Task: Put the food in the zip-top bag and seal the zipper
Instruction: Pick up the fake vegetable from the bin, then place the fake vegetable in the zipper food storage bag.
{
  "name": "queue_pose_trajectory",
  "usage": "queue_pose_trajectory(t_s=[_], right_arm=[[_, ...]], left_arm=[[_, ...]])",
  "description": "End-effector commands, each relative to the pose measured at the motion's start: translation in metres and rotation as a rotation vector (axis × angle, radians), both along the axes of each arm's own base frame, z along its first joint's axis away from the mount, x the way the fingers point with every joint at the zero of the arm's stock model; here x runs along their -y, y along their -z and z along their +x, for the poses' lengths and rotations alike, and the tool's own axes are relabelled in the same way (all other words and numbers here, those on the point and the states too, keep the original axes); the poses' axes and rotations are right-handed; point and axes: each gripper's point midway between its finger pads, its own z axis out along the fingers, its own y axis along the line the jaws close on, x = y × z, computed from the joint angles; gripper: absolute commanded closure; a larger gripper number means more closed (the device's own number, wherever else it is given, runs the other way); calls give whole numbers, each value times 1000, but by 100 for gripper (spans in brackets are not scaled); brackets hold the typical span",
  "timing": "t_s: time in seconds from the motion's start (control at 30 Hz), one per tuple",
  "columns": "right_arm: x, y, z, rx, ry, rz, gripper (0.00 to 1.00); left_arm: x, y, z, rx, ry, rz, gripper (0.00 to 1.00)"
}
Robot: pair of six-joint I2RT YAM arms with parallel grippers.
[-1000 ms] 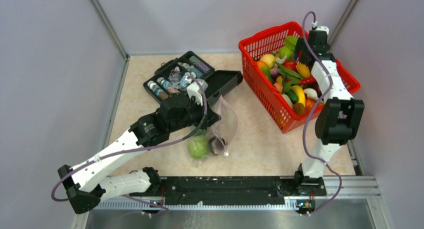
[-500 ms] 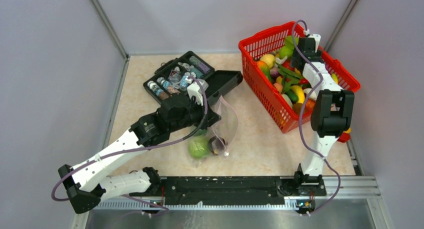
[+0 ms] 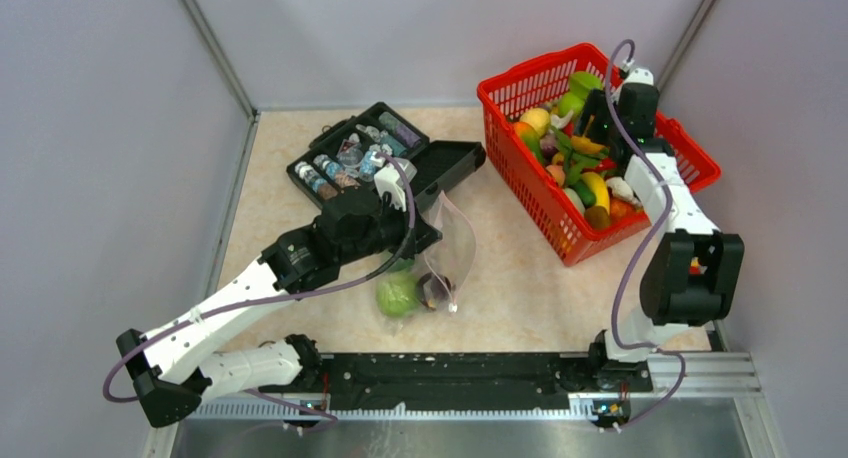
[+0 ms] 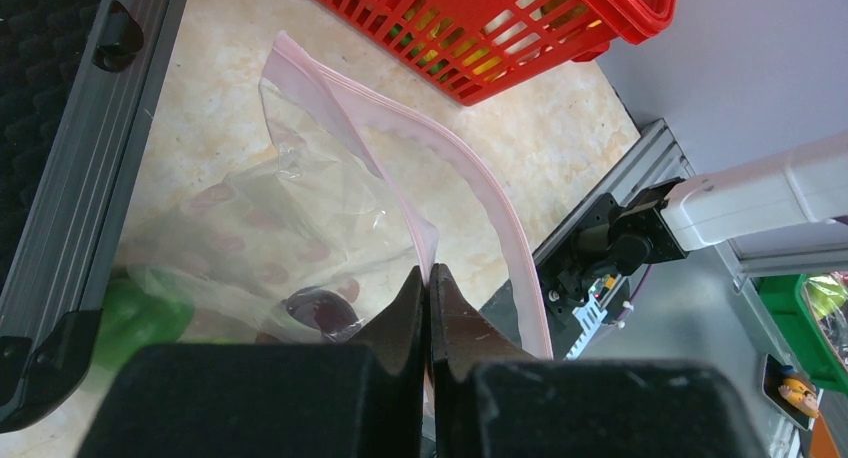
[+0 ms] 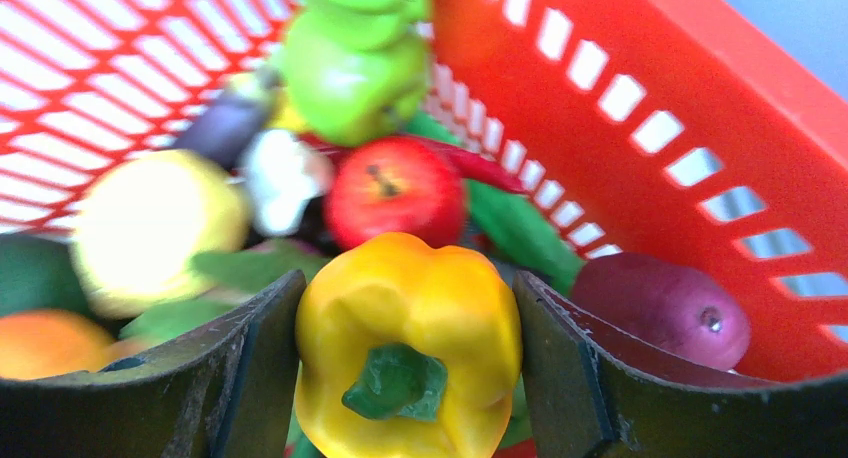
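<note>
The clear zip-top bag lies mid-table with a green apple and a dark purple fruit inside. My left gripper is shut on the bag's mouth edge, pinching one side of the pinkish zipper, while the other side arcs away so the mouth gapes. My right gripper is inside the red basket, shut on a yellow pepper with both fingers pressed to its sides. More food lies below it: a red apple, a green pepper and a purple fruit.
An open black case of small bottles stands behind the left arm. The red basket takes the back right corner, close to the wall. A black rail runs along the near edge between the arm bases.
My right gripper's jaws have narrowed onto the yellow pepper, and the right arm has shifted within the basket. The left gripper and the bag have not moved.
</note>
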Motion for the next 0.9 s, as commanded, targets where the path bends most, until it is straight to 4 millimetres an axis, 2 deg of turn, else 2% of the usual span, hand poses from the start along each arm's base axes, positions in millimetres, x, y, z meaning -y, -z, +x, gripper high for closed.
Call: queue_pose_trajectory(t_s=[0.0, 0.07, 0.1, 0.13, 0.17, 0.23, 0.33, 0.5, 0.77, 0.87], right_arm=[[-54, -16, -28, 54, -211, 178, 54], [-63, -17, -42, 76, -255, 207, 54], [-65, -11, -51, 72, -268, 213, 53], [-64, -13, -57, 89, -260, 209, 53], [-60, -18, -61, 114, -238, 202, 52], [-55, -42, -72, 184, -224, 190, 52], [-55, -71, -84, 246, -246, 190, 52], [-58, -103, -109, 323, -256, 196, 52], [-83, -136, -164, 498, -363, 305, 53], [-98, -151, -188, 587, -449, 367, 54]], left_arm=[[-1, -8, 1, 24, -7, -17, 100], [-1, -8, 1, 24, -6, -16, 100], [-1, -8, 1, 25, -5, -14, 100], [-1, -8, 1, 26, -6, -11, 100], [-1, -8, 1, 26, -4, -9, 100], [-1, -8, 1, 23, -4, -5, 100], [0, -6, 1, 18, -1, -4, 100], [4, -7, 2, 16, 8, -14, 100], [4, -6, 3, 16, 5, -10, 100], [5, -7, 3, 16, 6, -12, 100]])
